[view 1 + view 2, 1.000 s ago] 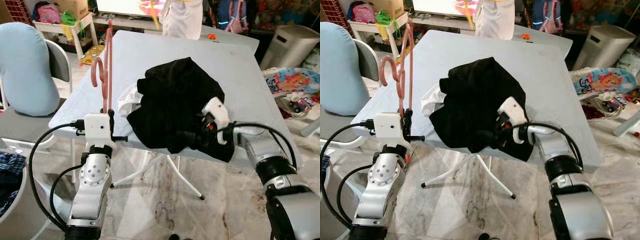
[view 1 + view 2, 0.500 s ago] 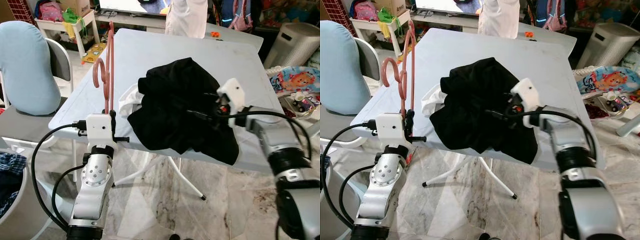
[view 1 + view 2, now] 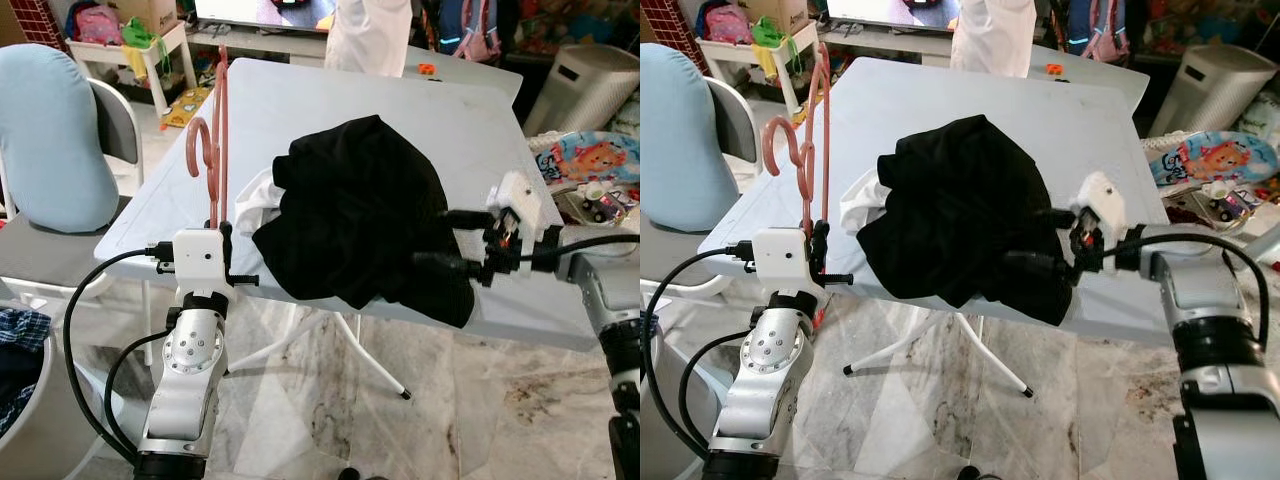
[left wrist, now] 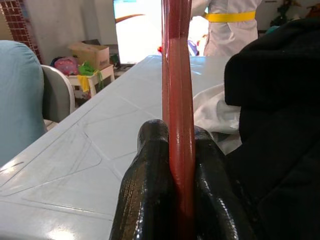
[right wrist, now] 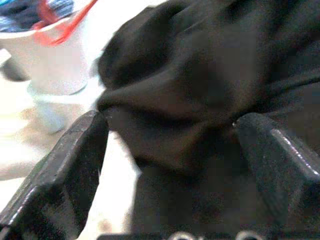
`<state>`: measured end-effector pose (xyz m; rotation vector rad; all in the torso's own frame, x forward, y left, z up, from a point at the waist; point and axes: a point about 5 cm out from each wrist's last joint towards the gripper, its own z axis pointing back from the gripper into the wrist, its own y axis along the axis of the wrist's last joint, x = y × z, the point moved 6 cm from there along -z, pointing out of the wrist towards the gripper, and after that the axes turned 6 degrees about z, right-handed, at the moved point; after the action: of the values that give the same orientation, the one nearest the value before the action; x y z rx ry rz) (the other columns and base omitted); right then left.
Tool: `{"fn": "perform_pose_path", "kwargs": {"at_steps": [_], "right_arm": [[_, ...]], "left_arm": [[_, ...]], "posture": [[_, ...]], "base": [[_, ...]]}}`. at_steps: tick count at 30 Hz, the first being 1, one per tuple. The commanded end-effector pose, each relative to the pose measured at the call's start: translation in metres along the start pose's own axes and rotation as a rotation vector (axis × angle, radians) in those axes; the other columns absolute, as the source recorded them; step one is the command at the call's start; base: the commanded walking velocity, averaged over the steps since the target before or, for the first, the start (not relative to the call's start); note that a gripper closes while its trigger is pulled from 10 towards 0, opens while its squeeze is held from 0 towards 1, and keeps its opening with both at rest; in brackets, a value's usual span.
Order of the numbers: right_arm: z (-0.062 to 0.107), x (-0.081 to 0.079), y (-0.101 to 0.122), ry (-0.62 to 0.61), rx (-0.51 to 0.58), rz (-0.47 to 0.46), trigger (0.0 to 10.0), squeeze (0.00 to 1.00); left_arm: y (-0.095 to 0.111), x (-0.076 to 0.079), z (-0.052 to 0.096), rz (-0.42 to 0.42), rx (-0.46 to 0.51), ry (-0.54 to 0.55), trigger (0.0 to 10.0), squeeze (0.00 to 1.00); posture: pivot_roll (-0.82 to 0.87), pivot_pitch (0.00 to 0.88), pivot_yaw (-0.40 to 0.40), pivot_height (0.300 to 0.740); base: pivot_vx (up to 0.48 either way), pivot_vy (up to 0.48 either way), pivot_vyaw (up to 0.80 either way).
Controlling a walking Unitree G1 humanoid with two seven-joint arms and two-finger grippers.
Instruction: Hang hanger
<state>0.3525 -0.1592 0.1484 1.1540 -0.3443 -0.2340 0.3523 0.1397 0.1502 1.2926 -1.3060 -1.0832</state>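
A pink hanger (image 3: 213, 140) stands upright at the table's front left corner, its lower bar clamped in my left gripper (image 4: 180, 150), which is shut on it. A crumpled black garment (image 3: 350, 200) lies on the grey table (image 3: 330, 100), with a white cloth (image 3: 258, 200) sticking out at its left side. My right gripper (image 3: 432, 238) is at the garment's front right edge. It is open, with nothing between its fingers (image 5: 65, 165).
A chair with a light blue cushion (image 3: 45, 130) stands left of the table. A person in white (image 3: 370, 35) stands at the far edge. A white bin (image 3: 580, 90) and toys are at the right. A laundry basket (image 3: 20, 400) sits on the floor at my lower left.
My right gripper rose from the garment's front fold, passed over the garment, and now sits further right at its front right edge. The left arm and hanger have not moved.
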Motion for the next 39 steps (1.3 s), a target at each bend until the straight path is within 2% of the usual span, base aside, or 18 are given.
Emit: {"fn": "perform_pose_path", "kwargs": {"at_steps": [1,6,8,9,10,14,16,19,24,25,26,27,28,31,32,33,34,39], "right_arm": [[-0.006,-0.008,0.005,0.043,0.019,0.005,10.0,1.0],[-0.034,-0.032,0.001,0.116,0.06,-0.042,10.0,1.0],[-0.049,-0.028,0.001,0.063,0.08,-0.065,10.0,1.0],[-0.049,-0.028,0.001,0.063,0.08,-0.065,10.0,1.0],[-0.062,-0.024,0.002,-0.002,0.096,-0.08,10.0,1.0],[-0.08,-0.024,0.003,-0.064,0.098,-0.072,10.0,1.0],[-0.094,-0.015,0.002,-0.169,0.077,-0.08,10.0,1.0],[-0.107,-0.008,0.007,-0.253,0.066,-0.085,10.0,1.0],[-0.117,0.006,0.004,-0.367,-0.004,-0.073,10.0,1.0],[-0.122,0.014,0.01,-0.428,-0.011,-0.067,10.0,0.75],[-0.122,0.014,0.01,-0.428,-0.011,-0.067,10.0,0.75],[-0.124,0.018,0.012,-0.458,-0.013,-0.066,10.0,0.59],[-0.127,0.023,0.018,-0.498,-0.008,-0.069,10.0,0.19],[-0.13,0.034,0.029,-0.589,0.005,-0.072,10.0,0.17],[-0.13,0.038,0.033,-0.626,0.009,-0.078,10.0,0.11],[-0.131,0.041,0.036,-0.65,0.012,-0.083,10.0,0.11],[-0.13,0.047,0.04,-0.7,0.006,-0.079,10.0,0.0],[-0.125,0.062,0.052,-0.847,-0.008,-0.071,10.0,0.0]], "left_arm": [[-0.001,0.003,-0.001,-0.001,-0.005,-0.009,10.0,0.0],[-0.002,0.005,-0.001,0.001,-0.007,-0.014,10.0,0.0],[-0.002,0.005,-0.001,0.001,-0.007,-0.015,10.0,0.0],[-0.002,0.005,-0.001,0.001,-0.007,-0.015,10.0,0.0],[-0.002,0.005,-0.001,0.001,-0.005,-0.014,10.0,0.0],[-0.001,0.005,-0.001,0.002,-0.004,-0.011,10.0,0.0],[-0.002,0.005,-0.001,0.003,-0.004,-0.009,10.0,0.0],[-0.001,0.004,-0.001,0.003,-0.003,-0.005,10.0,0.0],[-0.001,0.004,-0.001,0.003,-0.001,-0.001,10.0,0.0],[-0.001,0.004,-0.001,0.003,-0.001,-0.001,10.0,0.0],[-0.001,0.004,-0.001,0.003,-0.001,-0.001,10.0,0.0],[-0.001,0.005,-0.001,0.004,-0.001,-0.001,10.0,0.0],[-0.001,0.005,-0.001,0.004,-0.001,-0.001,10.0,0.0],[-0.001,0.006,-0.001,0.006,0.0,0.0,10.0,0.0],[-0.001,0.006,-0.001,0.007,0.0,0.001,10.0,0.0],[-0.001,0.006,-0.001,0.007,0.0,0.002,10.0,0.0],[-0.001,0.006,-0.001,0.006,0.0,0.003,10.0,0.0],[-0.001,0.003,0.0,0.0,0.001,0.009,10.0,0.0]], "posture": [[0.1,0.077,-0.046,0.74],[0.1,0.077,-0.045,0.74],[0.1,0.076,-0.045,0.74],[0.1,0.076,-0.045,0.74],[0.1,0.077,-0.048,0.74],[0.11,0.077,-0.051,0.74],[0.11,0.076,-0.056,0.74],[0.11,0.077,-0.057,0.74],[0.11,0.079,-0.06,0.74],[0.11,0.079,-0.062,0.74],[0.11,0.079,-0.062,0.74],[0.11,0.08,-0.063,0.74],[0.11,0.08,-0.064,0.74],[0.11,0.081,-0.067,0.74],[0.12,0.082,-0.069,0.74],[0.12,0.082,-0.069,0.74],[0.12,0.083,-0.07,0.74],[0.13,0.08,-0.073,0.74]], "base": [[0.0,0.0,0.0],[0.0,0.0,0.0],[0.0,0.0,0.0],[0.0,0.0,0.0],[0.0,0.0,0.0],[0.0,0.0,0.0],[0.0,0.0,0.0],[0.0,0.0,0.0],[0.0,0.0,0.0],[0.0,0.0,0.0],[0.0,0.0,0.0],[0.0,0.0,0.0],[0.0,0.0,0.0],[0.0,0.0,0.0],[0.0,0.0,0.0],[0.0,0.0,0.0],[0.0,0.0,0.0],[0.0,0.0,0.0]]}}
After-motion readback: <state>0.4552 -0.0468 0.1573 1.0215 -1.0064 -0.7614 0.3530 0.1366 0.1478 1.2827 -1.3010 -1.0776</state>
